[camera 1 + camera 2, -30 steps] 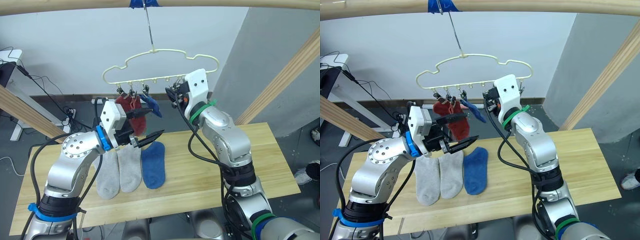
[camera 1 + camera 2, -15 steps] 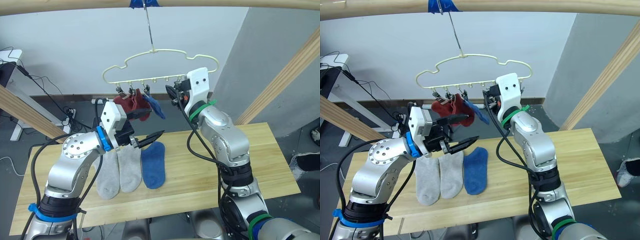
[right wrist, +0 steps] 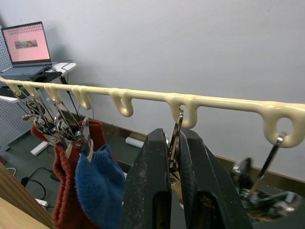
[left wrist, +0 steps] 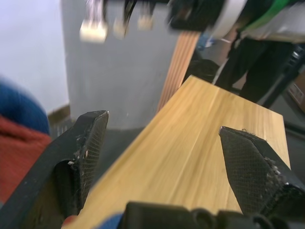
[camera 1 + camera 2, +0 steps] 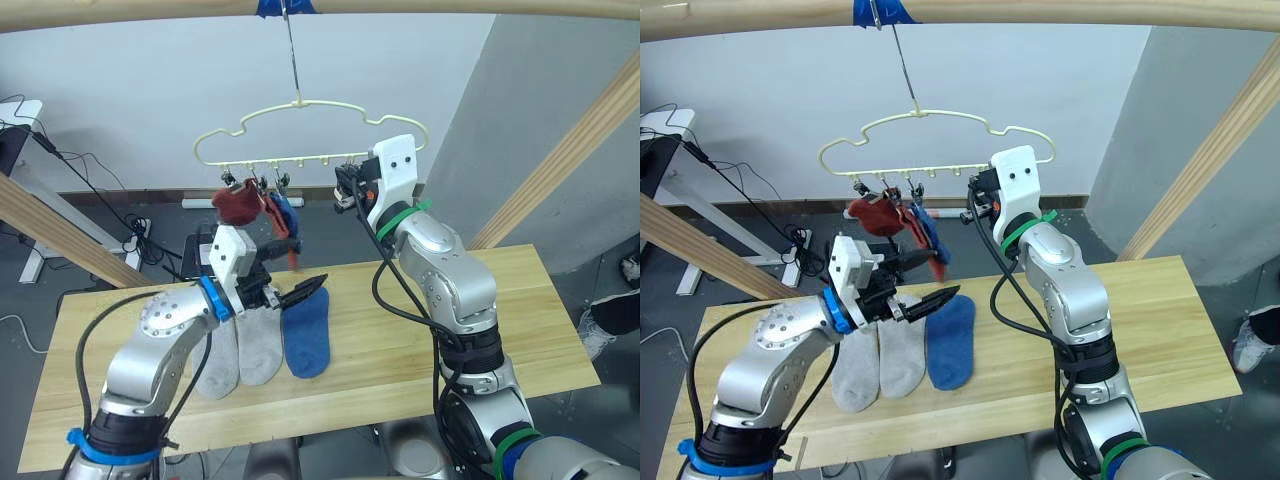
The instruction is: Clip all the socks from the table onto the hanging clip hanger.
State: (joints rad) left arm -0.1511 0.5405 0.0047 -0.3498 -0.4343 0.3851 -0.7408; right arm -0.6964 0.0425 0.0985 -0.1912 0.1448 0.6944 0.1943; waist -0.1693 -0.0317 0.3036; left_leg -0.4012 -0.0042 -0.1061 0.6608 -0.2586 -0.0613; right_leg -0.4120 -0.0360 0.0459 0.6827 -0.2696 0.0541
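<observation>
Three socks lay on the table [image 5: 480,330]: two grey socks [image 5: 240,345] and a blue sock [image 5: 307,333], side by side. The left gripper [image 5: 298,290] hovered above them, fingers spread wide, empty. At 12 o'clock from it hung the hanger [image 5: 300,130], two red socks [image 5: 240,203] and a second blue sock [image 3: 97,183] clipped at its left end. The right gripper [image 3: 174,157] was closed on a clip [image 3: 175,138] at 1 o'clock.

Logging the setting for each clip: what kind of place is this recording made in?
Probably an indoor lab or test room rigged for a laundry trial. A clip hanger hangs from a bare wooden pole frame over a plank table, with loose cables on the floor and a laptop on a side stand.
</observation>
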